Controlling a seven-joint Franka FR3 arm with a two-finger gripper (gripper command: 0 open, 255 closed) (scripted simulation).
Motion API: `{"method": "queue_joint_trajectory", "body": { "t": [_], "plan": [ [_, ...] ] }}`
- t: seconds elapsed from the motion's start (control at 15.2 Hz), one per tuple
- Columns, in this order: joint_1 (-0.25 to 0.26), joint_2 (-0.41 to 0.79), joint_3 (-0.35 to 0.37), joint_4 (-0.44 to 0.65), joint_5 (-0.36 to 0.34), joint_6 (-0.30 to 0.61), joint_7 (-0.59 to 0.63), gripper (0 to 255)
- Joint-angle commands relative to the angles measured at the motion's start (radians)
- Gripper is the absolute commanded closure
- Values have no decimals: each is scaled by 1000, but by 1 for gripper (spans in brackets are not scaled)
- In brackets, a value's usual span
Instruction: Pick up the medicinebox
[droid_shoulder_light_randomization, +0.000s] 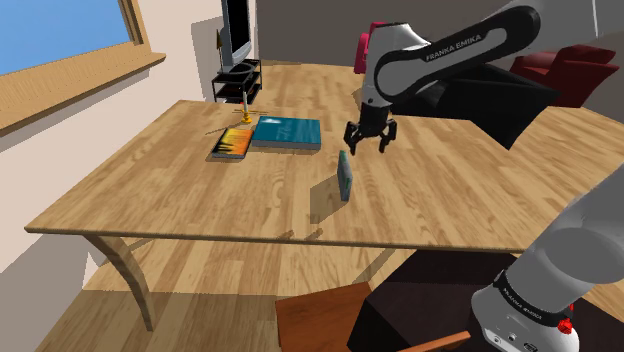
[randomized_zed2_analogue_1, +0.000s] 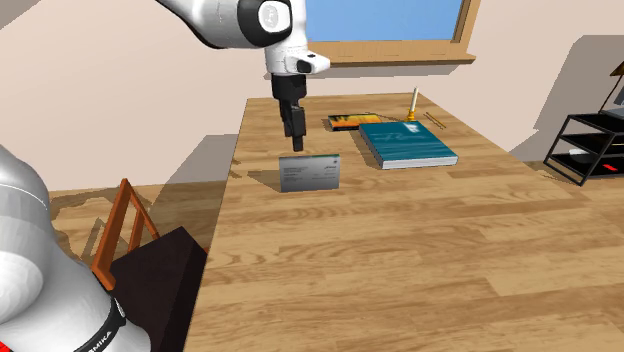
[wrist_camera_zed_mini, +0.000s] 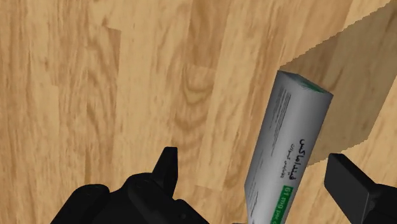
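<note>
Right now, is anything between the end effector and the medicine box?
Nothing. In the second exterior view the open end effector hangs just above the upright medicine box, with only air between them.

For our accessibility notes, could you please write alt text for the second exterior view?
The white arm's black fingers hang just above a grey medicine box that stands on edge on a wooden table. Beyond it lie a teal book and an orange-covered book, under a window.
</note>
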Motion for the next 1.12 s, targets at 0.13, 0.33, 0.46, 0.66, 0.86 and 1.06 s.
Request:
{"method": "queue_joint_trajectory", "body": {
  "t": [0.13,0.33,0.46,0.66,0.86,1.06],
  "plan": [
    [-7,163,6,94,-39,76,124,0],
    [-5,279,-3,179,-69,112,207,0],
    [-3,298,-6,183,-74,127,217,0],
    [-2,321,-8,169,-83,163,224,0],
    [0,351,-11,156,-95,205,234,0],
    [0,352,-11,155,-95,207,234,255]
  ]
}}
